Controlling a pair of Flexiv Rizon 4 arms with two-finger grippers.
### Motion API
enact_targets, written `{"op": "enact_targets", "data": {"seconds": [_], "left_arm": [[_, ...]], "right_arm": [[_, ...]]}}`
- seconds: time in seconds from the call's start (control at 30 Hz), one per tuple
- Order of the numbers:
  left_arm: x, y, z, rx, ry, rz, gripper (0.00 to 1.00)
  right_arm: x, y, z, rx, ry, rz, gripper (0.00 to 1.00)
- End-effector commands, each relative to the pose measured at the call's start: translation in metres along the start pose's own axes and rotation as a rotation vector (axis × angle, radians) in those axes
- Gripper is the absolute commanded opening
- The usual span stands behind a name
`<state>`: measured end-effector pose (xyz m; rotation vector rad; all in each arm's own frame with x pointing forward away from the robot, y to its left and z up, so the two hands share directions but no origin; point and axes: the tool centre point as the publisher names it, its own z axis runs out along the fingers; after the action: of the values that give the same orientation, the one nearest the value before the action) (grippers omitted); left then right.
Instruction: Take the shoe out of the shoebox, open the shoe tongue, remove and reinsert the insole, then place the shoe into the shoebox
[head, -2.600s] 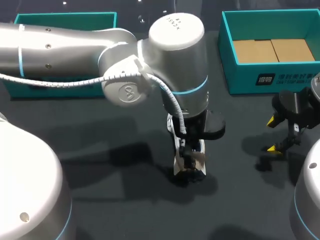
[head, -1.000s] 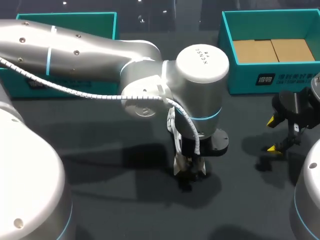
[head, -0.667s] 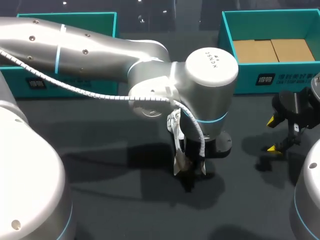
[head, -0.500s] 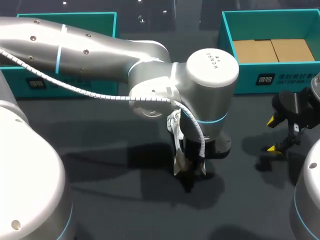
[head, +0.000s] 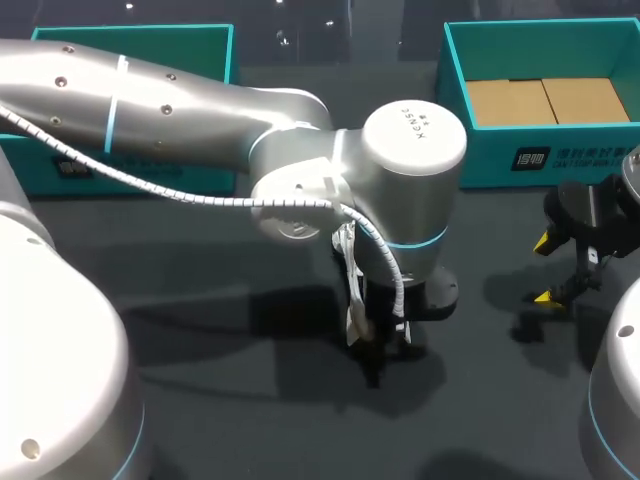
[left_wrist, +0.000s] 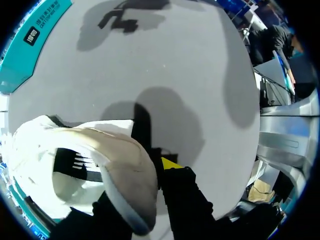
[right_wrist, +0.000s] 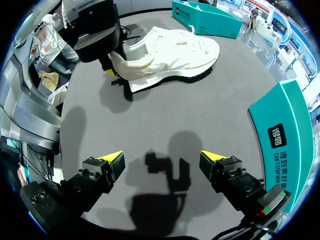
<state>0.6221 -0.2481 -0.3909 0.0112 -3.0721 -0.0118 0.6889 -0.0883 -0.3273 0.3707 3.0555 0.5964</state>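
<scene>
A white shoe (head: 352, 318) lies on the dark table near the middle, mostly hidden under my left arm. In the right wrist view the shoe (right_wrist: 170, 52) lies on its sole, toe pointing away from my left gripper (right_wrist: 111, 67). My left gripper (head: 385, 330) is at the heel. In the left wrist view the heel wall of the shoe (left_wrist: 75, 150) sits between the fingers of my left gripper (left_wrist: 150, 175), one inside, one outside, shut on it. My right gripper (head: 545, 270) hangs open over the table's right side. Nothing lies between the fingers of my right gripper (right_wrist: 161, 159).
A teal shoebox (head: 500, 160) with a brown cardboard floor stands at the back right, close beside the right gripper as the shoebox (right_wrist: 285, 130). A second teal box (head: 130, 40) stands at the back left, partly behind my left arm.
My left gripper has come down onto the shoe's heel and its fingers have closed on the heel wall. The arm has shifted slightly left. The right arm has not moved.
</scene>
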Motion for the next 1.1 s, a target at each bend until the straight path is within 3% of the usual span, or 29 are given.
{"op": "enact_targets", "data": {"seconds": [0.03, 0.37, 0.6, 0.73, 1.1], "left_arm": [[-0.001, 0.005, -0.004, 0.020, 0.013, 0.006, 0.00], [-0.017, 0.024, -0.054, 0.065, 0.013, 0.054, 0.00], [-0.040, 0.052, -0.112, 0.100, 0.030, 0.037, 0.00], [-0.050, 0.068, -0.150, 0.075, -0.002, 0.028, 0.00], [-0.050, 0.068, -0.150, 0.075, -0.002, 0.028, 0.00]], "right_arm": [[0.002, 0.000, 0.000, 0.001, -0.003, 0.000, 1.00], [0.002, 0.000, 0.000, 0.001, -0.003, 0.000, 1.00], [0.002, 0.000, 0.000, 0.001, -0.003, 0.000, 1.00], [0.002, 0.000, 0.000, 0.001, -0.003, 0.000, 1.00], [0.002, 0.000, 0.000, 0.001, -0.003, 0.000, 1.00]]}}
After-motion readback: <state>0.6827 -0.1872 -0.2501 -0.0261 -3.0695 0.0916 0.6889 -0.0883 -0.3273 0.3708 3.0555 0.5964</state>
